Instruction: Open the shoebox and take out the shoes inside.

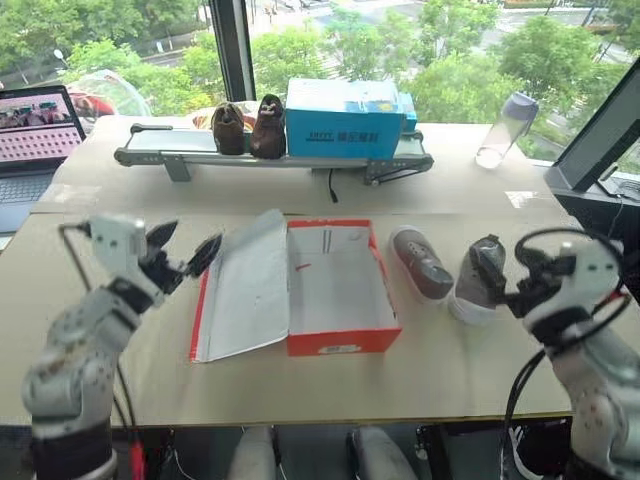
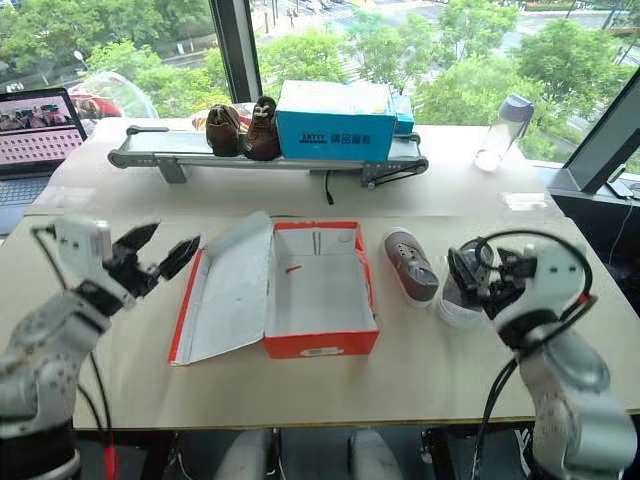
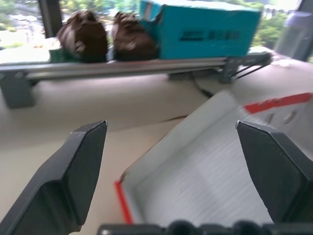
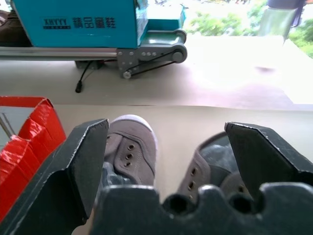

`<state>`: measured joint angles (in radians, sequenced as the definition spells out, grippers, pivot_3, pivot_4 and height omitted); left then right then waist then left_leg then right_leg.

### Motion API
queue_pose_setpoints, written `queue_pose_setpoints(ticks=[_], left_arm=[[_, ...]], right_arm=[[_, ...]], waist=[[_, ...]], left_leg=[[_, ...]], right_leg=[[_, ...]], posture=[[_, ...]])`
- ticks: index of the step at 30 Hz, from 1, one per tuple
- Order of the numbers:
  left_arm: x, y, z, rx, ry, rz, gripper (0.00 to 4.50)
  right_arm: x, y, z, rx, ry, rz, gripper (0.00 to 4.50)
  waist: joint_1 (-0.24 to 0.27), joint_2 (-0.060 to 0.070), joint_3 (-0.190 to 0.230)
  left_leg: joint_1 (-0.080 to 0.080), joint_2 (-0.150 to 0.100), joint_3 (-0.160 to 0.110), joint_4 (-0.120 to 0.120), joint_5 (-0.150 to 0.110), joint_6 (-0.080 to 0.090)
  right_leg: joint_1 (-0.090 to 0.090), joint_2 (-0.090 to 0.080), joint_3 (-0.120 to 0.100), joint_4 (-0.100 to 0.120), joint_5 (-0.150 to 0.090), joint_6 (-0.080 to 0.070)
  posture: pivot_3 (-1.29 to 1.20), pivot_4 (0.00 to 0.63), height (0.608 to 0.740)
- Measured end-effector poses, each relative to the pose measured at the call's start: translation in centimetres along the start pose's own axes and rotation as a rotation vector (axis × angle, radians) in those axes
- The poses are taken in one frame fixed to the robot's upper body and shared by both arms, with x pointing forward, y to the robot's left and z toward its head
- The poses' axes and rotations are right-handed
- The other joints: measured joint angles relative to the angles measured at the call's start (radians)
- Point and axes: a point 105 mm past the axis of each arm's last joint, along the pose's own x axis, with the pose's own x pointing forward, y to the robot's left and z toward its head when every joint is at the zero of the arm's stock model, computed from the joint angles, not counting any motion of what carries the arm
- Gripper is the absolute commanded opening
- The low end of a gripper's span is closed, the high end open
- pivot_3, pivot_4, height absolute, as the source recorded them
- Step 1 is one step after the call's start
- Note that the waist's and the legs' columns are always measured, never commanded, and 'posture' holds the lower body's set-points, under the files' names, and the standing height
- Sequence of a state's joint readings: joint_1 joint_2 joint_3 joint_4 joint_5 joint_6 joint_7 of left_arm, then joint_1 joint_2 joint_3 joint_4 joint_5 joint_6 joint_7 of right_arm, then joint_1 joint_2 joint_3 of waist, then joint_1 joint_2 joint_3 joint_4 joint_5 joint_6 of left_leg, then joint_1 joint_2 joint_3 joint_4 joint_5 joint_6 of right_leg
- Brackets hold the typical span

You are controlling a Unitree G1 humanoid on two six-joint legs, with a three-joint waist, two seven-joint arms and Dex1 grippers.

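Red shoebox [image 1: 340, 345] open (empty) — shoes [image 1: 420, 262] beside it, one half-hidden by spread right gripper [image 1: 520, 275]; left gripper [image 1: 183, 250] spread.

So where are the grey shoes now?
The grey shoes stand side by side on the table, just right of the open red shoebox, in front of the right gripper.

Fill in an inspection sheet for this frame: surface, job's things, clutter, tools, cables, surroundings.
Surface: pale table, seam across it.
Job's things: red shoebox open, empty, lid flat to its left; two grey shoes on the table right of it, side by side.
Clutter: conveyor behind, carrying brown furry shoes and blue box; bottle; laptop.
Tools: left tool open, empty; right tool open, empty, behind the shoes.
Cables: black lead under the conveyor.
Surroundings: window, trees outside.
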<state>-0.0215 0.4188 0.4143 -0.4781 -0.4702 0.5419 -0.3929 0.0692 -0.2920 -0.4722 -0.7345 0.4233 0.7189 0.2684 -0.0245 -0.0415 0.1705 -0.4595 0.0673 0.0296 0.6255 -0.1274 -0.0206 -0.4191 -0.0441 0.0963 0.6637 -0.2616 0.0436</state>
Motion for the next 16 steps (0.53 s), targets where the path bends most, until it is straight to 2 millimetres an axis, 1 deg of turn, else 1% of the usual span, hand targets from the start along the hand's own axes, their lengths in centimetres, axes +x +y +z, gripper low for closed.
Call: queue_pose_setpoints(ticks=[1, 2, 5, 6, 8, 10, 11, 12, 13, 16], left_arm=[[-0.8, 0.1, -1.0, 0.000, 0.016, 0.042, 4.50], [-1.1, 0.2, -1.4, 0.005, 0.021, 0.066, 4.50], [-2.2, 0.6, -1.8, 0.041, 0.002, 0.149, 4.50], [-2.6, 0.5, -1.9, 0.044, -0.006, 0.174, 4.50], [-3.9, 0.3, -3.5, 0.037, 0.017, 0.241, 4.50], [-5.1, -0.1, -5.2, 0.011, 0.061, 0.285, 4.50], [-5.5, -0.3, -5.8, -0.001, 0.075, 0.299, 4.50], [-5.7, -0.6, -6.1, -0.016, 0.082, 0.307, 4.50], [-5.8, -1.4, -6.6, -0.037, 0.089, 0.305, 4.50], [-5.8, -2.5, -6.8, -0.058, 0.089, 0.293, 4.50]], right_arm=[[-0.5, 0.3, -1.0, 0.012, 0.020, -0.005, 4.46], [-0.7, 0.6, -1.5, 0.022, 0.029, -0.006, 4.46], [-1.0, 1.6, -2.4, 0.028, 0.024, 0.004, 4.46], [-1.0, 1.8, -2.6, 0.024, 0.018, 0.005, 4.46], [-1.1, 1.7, -4.1, 0.018, 0.038, -0.036, 4.46], [-1.3, 1.1, -6.2, 0.025, 0.096, -0.096, 4.46], [-1.4, 1.1, -7.1, 0.038, 0.119, -0.111, 4.46], [-1.4, 1.2, -7.5, 0.049, 0.131, -0.116, 4.46], [-1.5, 1.7, -7.9, 0.054, 0.144, -0.109, 4.46], [-1.4, 2.1, -8.1, 0.043, 0.151, -0.105, 4.46]], waist=[[0.000, 0.000, 0.000], [0.000, 0.000, 0.000], [-0.002, 0.001, -0.001], [-0.005, 0.001, -0.003], [-0.014, 0.001, -0.011], [-0.017, 0.000, -0.014], [-0.019, 0.000, -0.014], [-0.021, 0.001, -0.014], [-0.024, 0.004, -0.016], [-0.029, 0.004, -0.016]], left_leg=[[0.000, 0.000, 0.000, 0.000, 0.000, 0.000], [0.000, 0.000, 0.000, 0.001, 0.000, 0.000], [0.002, 0.000, 0.001, 0.001, -0.005, -0.007], [0.003, 0.000, 0.001, 0.001, -0.005, -0.008], [0.007, 0.000, 0.002, 0.001, -0.005, -0.008], [0.012, 0.001, 0.002, 0.000, -0.006, -0.009], [0.013, 0.002, 0.002, 0.000, -0.006, -0.010], [0.013, 0.002, 0.002, -0.001, -0.006, -0.010], [0.013, 0.002, 0.002, -0.004, -0.006, -0.010], [0.013, 0.002, 0.002, -0.004, -0.007, -0.010]], right_leg=[[0.000, 0.000, 0.000, 0.000, 0.000, 0.000], [0.000, 0.000, 0.000, 0.000, 0.000, 0.000], [0.000, -0.001, 0.000, 0.000, -0.001, -0.006], [0.000, -0.001, 0.000, -0.002, -0.002, -0.005], [0.003, -0.002, 0.000, -0.005, -0.002, -0.005], [0.007, -0.003, -0.001, -0.009, -0.002, -0.005], [0.008, -0.003, -0.001, -0.010, -0.002, -0.005], [0.008, -0.003, -0.001, -0.012, -0.002, -0.005], [0.009, -0.004, -0.001, -0.017, -0.002, -0.006], [0.008, -0.009, -0.003, -0.018, -0.002, -0.006]], posture=[[0.00, 0.150, 0.740], [0.00, 0.150, 0.740], [0.00, 0.150, 0.740], [0.00, 0.150, 0.740], [0.00, 0.150, 0.740], [0.00, 0.150, 0.740], [0.00, 0.150, 0.740], [0.00, 0.150, 0.740], [0.00, 0.150, 0.740], [0.00, 0.150, 0.740]])
